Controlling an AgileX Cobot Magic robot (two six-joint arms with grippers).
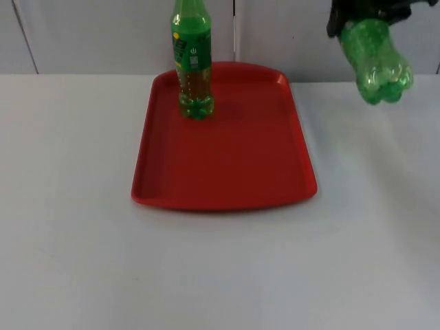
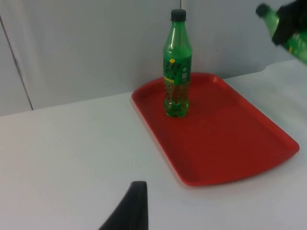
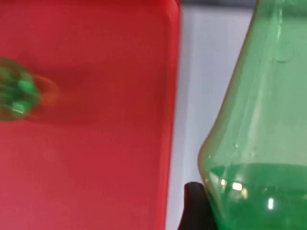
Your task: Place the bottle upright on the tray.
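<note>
Aloft: second bottle held beside the tray

Right gripper (image 1: 357, 17), fingers pinching a green bottle (image 1: 377, 60), holds it tilted in the air above the white worktop (image 1: 220, 275), just beyond the right edge of the red tray (image 1: 227, 165). Another green bottle (image 1: 192, 58) stands upright at the tray's far left. Left gripper (image 2: 127, 211) waits apart over the worktop; its fingers are spread.

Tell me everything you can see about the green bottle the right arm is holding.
The held bottle is clear green plastic with a lobed base and no label visible. It hangs tilted in the air, base toward the camera, to the right of the red tray and above the white table. The right end effector grips its upper part; nothing else touches it.
</note>
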